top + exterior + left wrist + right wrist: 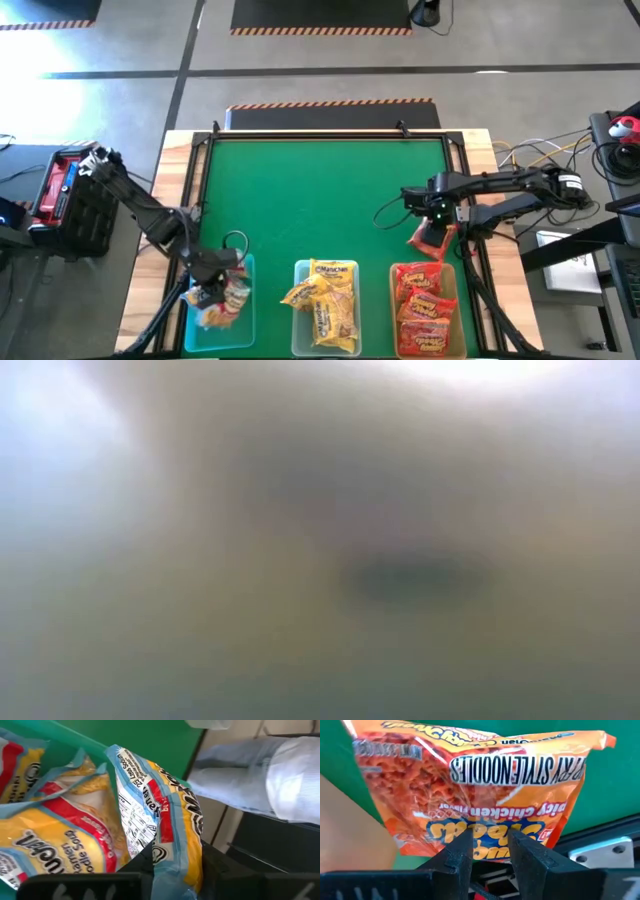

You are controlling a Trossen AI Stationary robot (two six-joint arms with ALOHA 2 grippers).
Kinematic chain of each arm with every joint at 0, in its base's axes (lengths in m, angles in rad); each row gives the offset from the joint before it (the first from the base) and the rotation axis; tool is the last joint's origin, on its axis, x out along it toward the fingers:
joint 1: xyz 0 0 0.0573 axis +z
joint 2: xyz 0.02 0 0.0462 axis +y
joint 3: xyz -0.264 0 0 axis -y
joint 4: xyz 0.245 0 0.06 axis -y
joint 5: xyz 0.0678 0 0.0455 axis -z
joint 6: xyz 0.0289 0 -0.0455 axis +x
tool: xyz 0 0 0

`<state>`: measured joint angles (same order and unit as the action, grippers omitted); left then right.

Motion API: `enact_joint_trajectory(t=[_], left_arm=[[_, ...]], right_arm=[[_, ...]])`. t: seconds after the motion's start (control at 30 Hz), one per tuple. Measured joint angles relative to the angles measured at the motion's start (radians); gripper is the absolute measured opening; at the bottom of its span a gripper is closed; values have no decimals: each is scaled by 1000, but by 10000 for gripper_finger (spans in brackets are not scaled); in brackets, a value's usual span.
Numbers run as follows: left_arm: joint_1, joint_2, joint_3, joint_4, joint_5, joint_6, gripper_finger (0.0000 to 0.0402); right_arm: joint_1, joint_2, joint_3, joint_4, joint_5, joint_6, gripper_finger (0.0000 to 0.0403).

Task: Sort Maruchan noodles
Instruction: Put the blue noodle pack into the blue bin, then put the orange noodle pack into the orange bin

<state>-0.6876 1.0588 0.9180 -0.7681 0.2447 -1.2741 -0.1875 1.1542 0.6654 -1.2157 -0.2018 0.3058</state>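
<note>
- Left gripper (213,290) hangs over the left bin (247,325) at the near left of the desk (320,190). Its fingers (145,862) pinch a yellow packet (165,820) with a red band, blue edges and a white nutrition panel.
- That packet stands on edge above other yellow packets (55,835) lying crumpled in the same bin.
- Right gripper (436,222) is at the right, just beyond the far edge of the right bin (457,300). Its fingers (460,852) are part open over one edge of an orange packet (485,790); the print reads "spicy chicken flavor".
- The orange packet is glossy and crinkled, noodles showing through the wrap, lying on the green desk.
- Middle bin (297,320) holds a heap of pale yellow packets (325,300).
- Right bin holds stacked red packets (425,310).
- The low view is a blur; nothing can be told from it.
</note>
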Motion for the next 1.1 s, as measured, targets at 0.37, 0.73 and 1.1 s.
enact_joint_trajectory(t=[0.37,0.73,1.1], left_arm=[[-4,59,0,-82,130,-32,109],[8,33,0,-67,-142,10,143],[156,52,0,160,-792,119,143]], right_arm=[[0,-1,-18,32,-6,1,111],[0,6,-3,179,-16,45,111],[0,19,5,738,14,222,103]])
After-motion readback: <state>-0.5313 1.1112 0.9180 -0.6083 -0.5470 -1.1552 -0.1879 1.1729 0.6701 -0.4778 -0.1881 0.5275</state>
